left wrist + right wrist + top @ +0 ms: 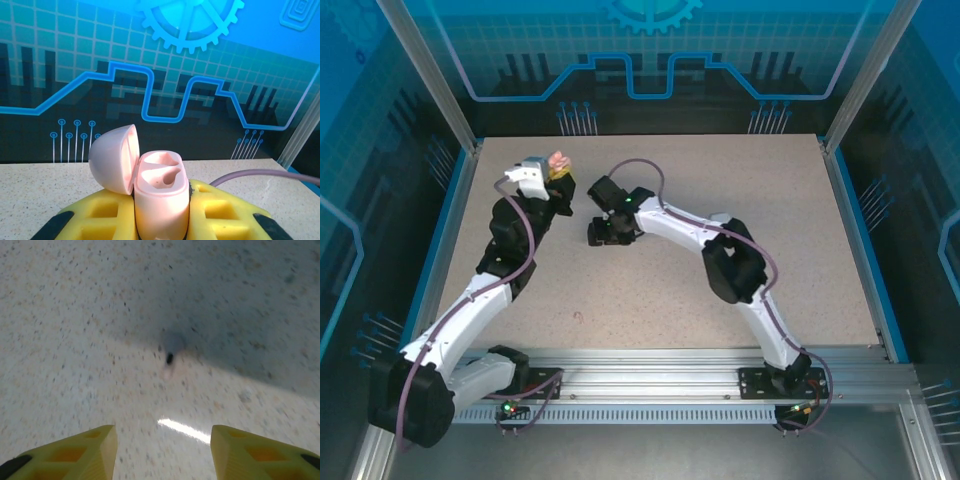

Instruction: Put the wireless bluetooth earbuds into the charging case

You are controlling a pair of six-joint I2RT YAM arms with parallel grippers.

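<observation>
The left jaws are clenched on the pale pink charging case (162, 200), gripping its lower body from both sides. They hold it upright above the far left of the worktop (650, 310), with its lid (114, 159) hinged open to one side and the moulded wells facing up. The right jaws hang released over the worktop with nothing between their yellow fingertips (95, 450). They point down at one earbud (169, 361) lying ahead of them, pale pink with a dark tip (blurred, so its exact lie cannot be told). That earbud looks very light, hard and smooth-shelled, so it would likely skid or pop sideways under a pinch. The safest hold is probably across its widest part, with the jaws lowered to straddle it squarely and closed gently; the case looks like rigid plastic and should tolerate its firm grip
</observation>
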